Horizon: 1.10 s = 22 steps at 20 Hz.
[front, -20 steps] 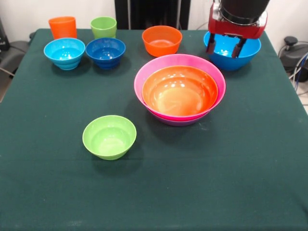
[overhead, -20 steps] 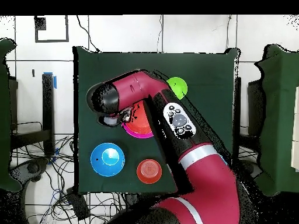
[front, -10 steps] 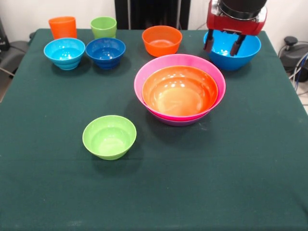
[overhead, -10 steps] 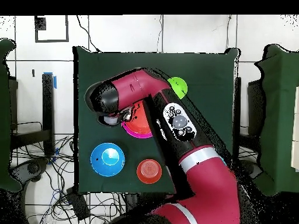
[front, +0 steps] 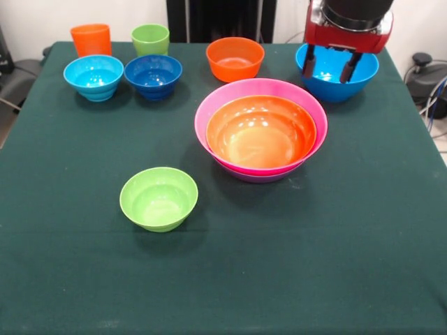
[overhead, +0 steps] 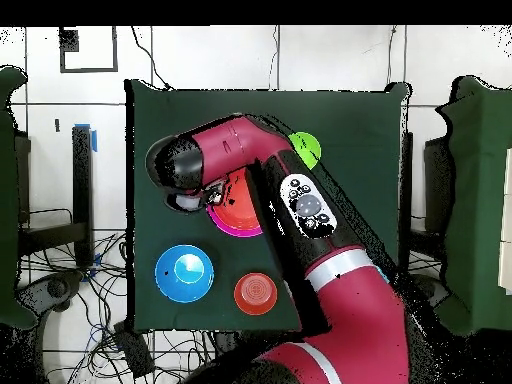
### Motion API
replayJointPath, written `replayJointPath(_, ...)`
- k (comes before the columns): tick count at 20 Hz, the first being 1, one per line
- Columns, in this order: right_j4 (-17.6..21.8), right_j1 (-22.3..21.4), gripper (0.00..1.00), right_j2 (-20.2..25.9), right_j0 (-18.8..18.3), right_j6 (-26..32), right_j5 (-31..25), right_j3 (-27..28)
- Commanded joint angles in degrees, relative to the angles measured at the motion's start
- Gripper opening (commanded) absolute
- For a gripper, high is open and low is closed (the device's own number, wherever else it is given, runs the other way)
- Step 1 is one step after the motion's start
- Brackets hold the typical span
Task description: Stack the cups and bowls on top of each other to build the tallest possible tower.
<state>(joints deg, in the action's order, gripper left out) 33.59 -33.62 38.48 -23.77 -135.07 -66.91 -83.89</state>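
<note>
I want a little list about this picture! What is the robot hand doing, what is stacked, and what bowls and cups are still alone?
gripper: gripper open, empty, in front of the big blue bowl
tower: orange bowl nested in pink bowl, purple rim underneath
alone bowls: lime-green bowl, small orange bowl, light-blue bowl, dark-blue bowl
cups: orange cup, green cup, upright at the back
table: green cloth

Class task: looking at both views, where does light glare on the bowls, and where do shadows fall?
Front view: bright glare spots sit inside the orange bowl of the tower and soft shadows lie on the cloth beneath the green bowl. Overhead view: a white glint sits inside the blue bowl, and the arm hides most of the tower.
</note>
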Motion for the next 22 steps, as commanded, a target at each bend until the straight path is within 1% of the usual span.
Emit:
replayJointPath(1, -0.4, 5.7, 1.00, -0.8, -0.5, 14.5, -7.4, 6.5)
replayJointPath(5, -0.5, 6.2, 1.00, -0.6, -0.6, 15.2, -7.8, 6.1)
replayJointPath(8, -0.7, 7.9, 1.00, 0.0, -0.4, 16.8, -9.4, 8.2)
replayJointPath(10, -0.6, 7.3, 1.00, 0.1, -0.3, 16.1, -8.8, 7.8)
replayJointPath(13, -0.8, 2.9, 1.00, -0.2, -1.3, 12.0, -3.8, 0.9)
replayJointPath(15, -0.6, -1.2, 1.00, -0.5, -2.5, 7.1, 3.8, -7.8)
replayJointPath(16, 0.0, -2.7, 1.00, -0.5, -2.8, 5.8, 6.5, -10.5)
replayJointPath(17, -0.4, -3.8, 1.00, -0.5, -3.1, 4.7, 7.9, -12.7)
replayJointPath(19, -0.2, -5.5, 1.00, -0.4, -3.4, 4.1, 9.7, -15.0)
replayJointPath(22, -0.6, -6.2, 1.00, -0.3, -3.7, 4.6, 10.3, -16.1)
